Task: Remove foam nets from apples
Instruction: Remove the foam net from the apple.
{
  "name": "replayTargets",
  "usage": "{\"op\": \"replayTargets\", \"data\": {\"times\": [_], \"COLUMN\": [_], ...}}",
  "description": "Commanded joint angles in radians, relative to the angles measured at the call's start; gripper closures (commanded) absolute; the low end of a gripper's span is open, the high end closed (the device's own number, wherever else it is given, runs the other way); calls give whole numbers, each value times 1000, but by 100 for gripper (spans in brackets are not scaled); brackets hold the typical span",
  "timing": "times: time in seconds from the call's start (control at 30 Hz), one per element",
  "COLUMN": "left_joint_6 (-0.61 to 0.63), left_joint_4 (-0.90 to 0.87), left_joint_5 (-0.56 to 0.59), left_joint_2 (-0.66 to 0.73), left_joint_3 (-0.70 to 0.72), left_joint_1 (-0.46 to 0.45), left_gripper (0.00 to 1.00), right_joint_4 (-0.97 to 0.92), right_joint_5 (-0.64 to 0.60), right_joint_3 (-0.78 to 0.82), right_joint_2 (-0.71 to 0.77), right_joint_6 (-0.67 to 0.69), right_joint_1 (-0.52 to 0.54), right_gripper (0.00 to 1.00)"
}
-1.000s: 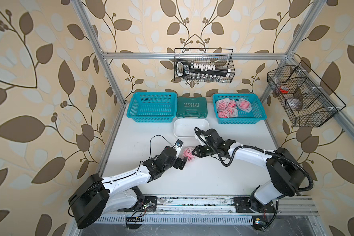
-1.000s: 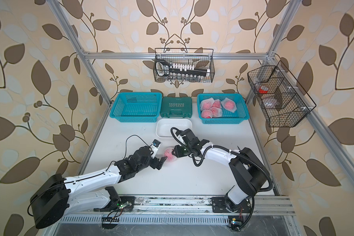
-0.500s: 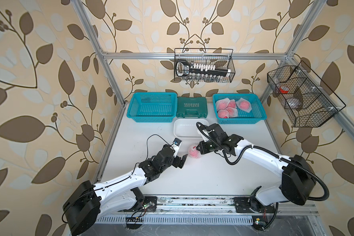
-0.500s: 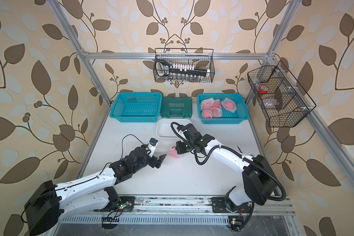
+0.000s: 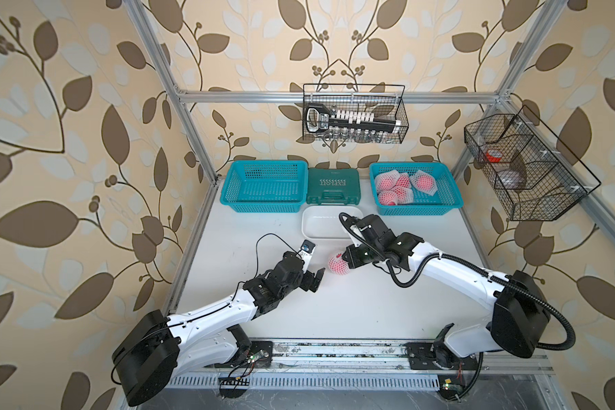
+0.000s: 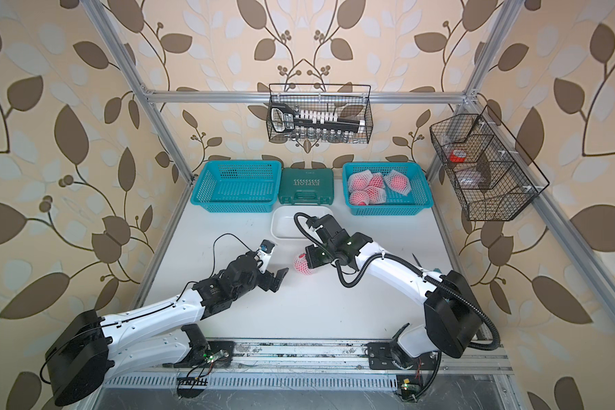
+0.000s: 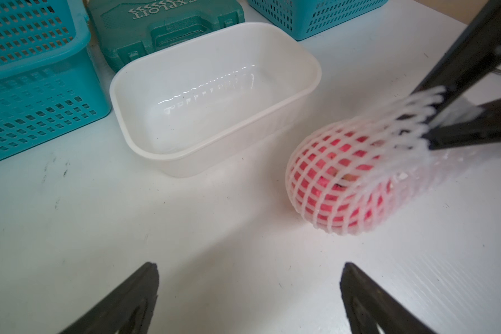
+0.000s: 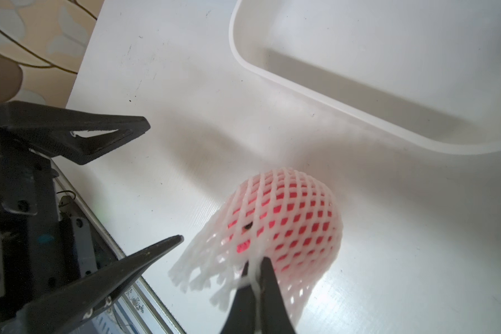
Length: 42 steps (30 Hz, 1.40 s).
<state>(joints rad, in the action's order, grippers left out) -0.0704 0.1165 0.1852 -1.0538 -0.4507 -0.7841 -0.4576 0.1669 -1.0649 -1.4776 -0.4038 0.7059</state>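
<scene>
White tabletop (image 5: 334, 312) inside a leaf-papered booth, and as far as I can judge nothing is finished yet. The far-left basket (image 5: 263, 206) and the white tub (image 5: 313, 227) are both empty. The far-right basket (image 5: 451, 204) holds what I count as five netted apples (image 5: 402, 186). I see no bare fruit and no loose sleeve anywhere, so all six are left to strip.

The sixth apple (image 5: 337, 264) hangs over mid-table, just near of the tub, wrapped in its foam net (image 7: 324, 185). My right gripper (image 8: 253, 271) is clenched on the loose fringe of that net at the apple's right end, and the fruit hangs from the net, off the table. My left gripper (image 7: 249, 264) is spread wide and empty — near-left of the apple, not touching it. I read this as the very start of the first peel.

A second ago the apple sat right beside the left gripper. Now it hangs a little further right with a clear gap — the right arm has drawn back to the right and up.
</scene>
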Motion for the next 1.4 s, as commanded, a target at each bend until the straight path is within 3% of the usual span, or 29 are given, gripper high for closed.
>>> {"op": "replayTargets", "data": {"times": [0.0,0.13,0.23,0.33,0.47,0.53,0.63,0.7,0.77,0.83,0.9,0.93,0.97,1.03,1.07,1.17,1.3,1.37], "left_joint_6": [-8,-14,-15,-17,-21,-20,-21,-23,-21,-20,-26,-26,-27,-23,-22,-20,-18,-17], "left_joint_4": [24,16,40,22,40,25,35,46,37,39,63,77,78,54,47,53,61,51], "left_joint_5": [13,10,7,1,0,0,2,0,-12,-23,-23,-26,-31,-40,-42,-31,-36,-42], "left_joint_2": [16,11,2,-2,0,3,9,7,7,11,12,11,9,6,6,12,12,12], "left_joint_3": [-5,-12,0,-16,-5,-12,-4,-1,-8,-7,7,14,12,-4,-8,1,3,-1], "left_joint_1": [12,13,15,15,15,16,16,17,17,16,18,18,21,22,21,22,23,23], "left_gripper": [1,1,1,1,1,1,1,1,1,1,1,1,1,1,1,1,1,1], "right_joint_4": [-22,82,8,123,-3,95,45,3,207,257,0,-42,4,339,417,34,168,87], "right_joint_5": [-19,-4,6,5,13,29,-60,40,115,183,-108,-109,40,415,470,53,241,152], "right_joint_3": [-30,18,-39,14,-65,-12,-23,-56,56,87,-46,-75,-53,110,144,-38,39,-6], "right_joint_2": [-59,-6,-56,29,-46,24,-23,-57,62,69,-27,-58,-40,47,61,-1,21,2], "right_joint_6": [22,-17,4,-33,15,-19,-1,19,-55,-89,13,48,38,-118,-168,22,-41,-13], "right_joint_1": [10,17,16,23,7,9,5,-12,-12,-62,-6,5,-32,-117,-131,-33,-100,-75], "right_gripper": [100,100,100,100,100,100,100,100,100,100,100,100,100,100,100,100,100,100]}}
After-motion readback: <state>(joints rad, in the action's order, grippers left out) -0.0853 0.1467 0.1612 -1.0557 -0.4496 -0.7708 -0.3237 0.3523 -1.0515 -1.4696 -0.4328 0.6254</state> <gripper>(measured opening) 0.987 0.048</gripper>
